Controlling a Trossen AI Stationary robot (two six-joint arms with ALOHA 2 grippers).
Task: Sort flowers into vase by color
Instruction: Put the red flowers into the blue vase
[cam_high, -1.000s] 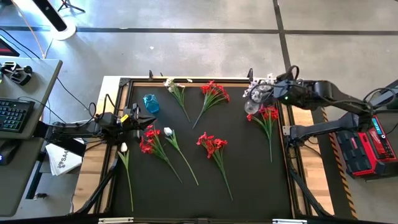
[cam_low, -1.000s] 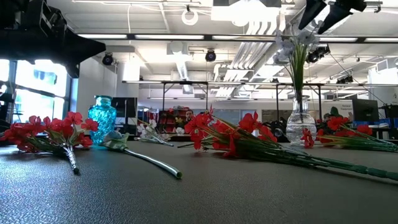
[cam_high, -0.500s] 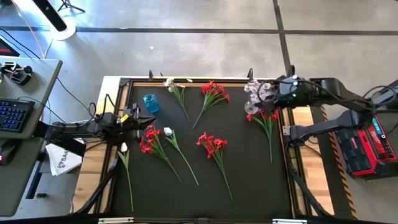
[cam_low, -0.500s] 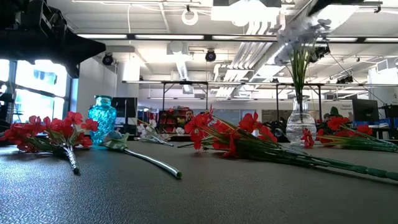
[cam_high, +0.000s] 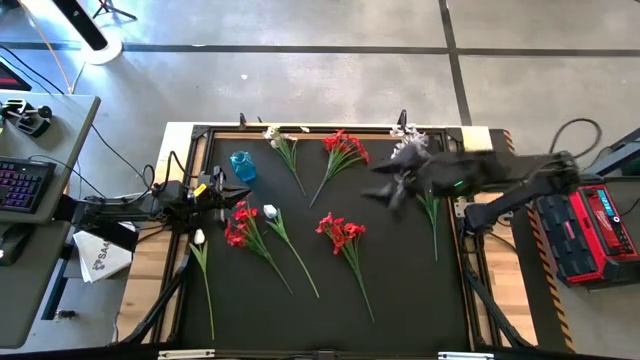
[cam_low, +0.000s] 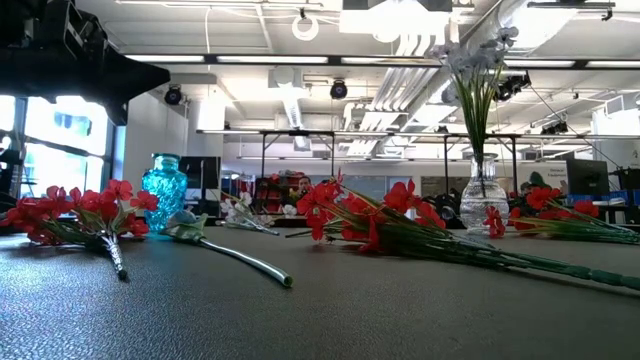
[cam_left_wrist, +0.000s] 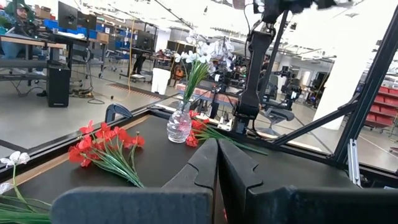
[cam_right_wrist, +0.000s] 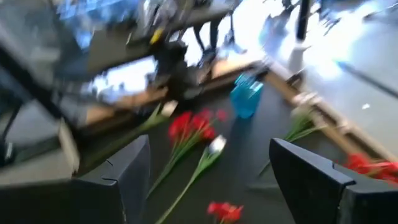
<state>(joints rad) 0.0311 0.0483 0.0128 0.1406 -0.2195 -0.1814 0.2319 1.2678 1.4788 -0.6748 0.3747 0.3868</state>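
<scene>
A clear glass vase (cam_low: 482, 194) at the mat's far right holds white flowers (cam_low: 474, 62) upright, seen from above as pale blossoms (cam_high: 408, 136). A blue vase (cam_high: 243, 165) stands at the far left. Red flowers (cam_high: 345, 150), (cam_high: 340, 232), (cam_high: 238, 224) and white flowers (cam_high: 283, 142), (cam_high: 270, 212), (cam_high: 199, 238) lie flat on the black mat. My right gripper (cam_high: 385, 192) hangs open above the mat, left of the clear vase, with nothing between its fingers (cam_right_wrist: 311, 180). My left gripper (cam_high: 226, 190) rests shut at the mat's left edge.
A red sprig (cam_high: 433, 210) lies near the clear vase, partly under my right arm. The mat sits in a raised black frame (cam_high: 468, 250). A desk with a keyboard (cam_high: 20, 185) stands to the left of the table. The mat's near half is bare between the stems.
My right gripper has swung from above the clear vase toward the table's left and slightly nearer, out over the mat. It has tipped up from pointing steeply down and has rolled, staying open. The white flowers stay upright in the clear vase.
</scene>
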